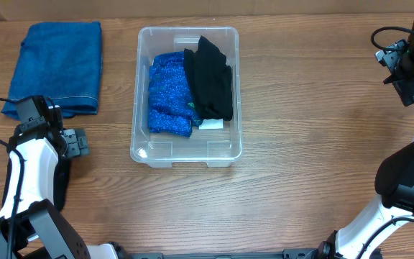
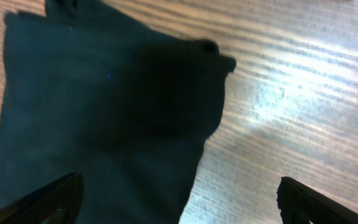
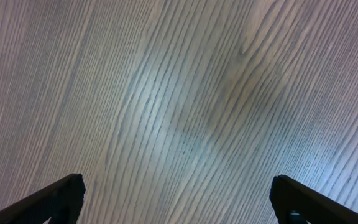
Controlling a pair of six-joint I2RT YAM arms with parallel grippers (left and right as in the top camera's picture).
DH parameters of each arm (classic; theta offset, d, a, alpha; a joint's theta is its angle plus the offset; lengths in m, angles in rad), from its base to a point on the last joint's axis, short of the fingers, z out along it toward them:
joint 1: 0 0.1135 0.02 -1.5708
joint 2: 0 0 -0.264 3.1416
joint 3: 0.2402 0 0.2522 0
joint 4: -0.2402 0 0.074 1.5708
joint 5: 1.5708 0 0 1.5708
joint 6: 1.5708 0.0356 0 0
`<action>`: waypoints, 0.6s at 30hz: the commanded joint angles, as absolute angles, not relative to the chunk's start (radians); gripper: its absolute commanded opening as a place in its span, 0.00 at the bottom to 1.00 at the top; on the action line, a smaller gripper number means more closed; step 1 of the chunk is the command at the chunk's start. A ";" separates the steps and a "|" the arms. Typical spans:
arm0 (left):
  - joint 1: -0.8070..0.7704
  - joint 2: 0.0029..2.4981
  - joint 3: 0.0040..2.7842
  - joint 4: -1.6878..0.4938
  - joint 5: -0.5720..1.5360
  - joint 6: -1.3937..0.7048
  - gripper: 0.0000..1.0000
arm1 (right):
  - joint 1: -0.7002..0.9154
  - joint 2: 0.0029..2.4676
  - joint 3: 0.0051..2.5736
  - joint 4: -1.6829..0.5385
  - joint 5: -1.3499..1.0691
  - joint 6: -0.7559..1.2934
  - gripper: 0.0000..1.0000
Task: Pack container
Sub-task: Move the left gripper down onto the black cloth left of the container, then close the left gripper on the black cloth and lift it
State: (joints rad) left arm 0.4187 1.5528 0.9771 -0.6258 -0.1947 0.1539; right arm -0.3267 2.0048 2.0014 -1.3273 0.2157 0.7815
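Note:
The container (image 1: 185,151) is a clear plastic bin in the middle of the table. Inside lie a blue speckled cloth (image 1: 168,95) on the left and a black cloth (image 1: 211,80) on the right, over a white label. A folded dark blue towel (image 1: 56,65) lies at the far left. My left gripper (image 1: 70,142) hovers open just below the towel's near right corner; its wrist view shows another black cloth under its left fingertip (image 2: 48,200). My right gripper (image 1: 401,72) hangs open at the far right over bare wood (image 3: 179,99). Neither holds anything.
The table is light wood grain (image 1: 315,129). The left arm's white link (image 1: 24,169) and black cable run along the left edge. The right arm's black base (image 1: 408,180) stands at the right edge.

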 commanded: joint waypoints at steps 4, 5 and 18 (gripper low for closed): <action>0.418 1.573 0.989 -0.684 -0.221 0.168 1.00 | -0.327 2.005 2.002 -1.324 0.224 0.786 1.00; 0.418 1.578 0.988 -0.684 -0.237 0.168 1.00 | -0.327 2.005 2.002 -1.324 0.224 0.786 1.00; 0.418 1.717 0.988 -0.659 -0.353 0.169 1.00 | -0.327 2.005 2.002 -1.324 0.224 0.786 1.00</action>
State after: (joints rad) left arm 0.4187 1.6508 0.9771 -0.6559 -0.2897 0.1604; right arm -0.3267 2.0048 2.0014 -1.3270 0.2165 0.7822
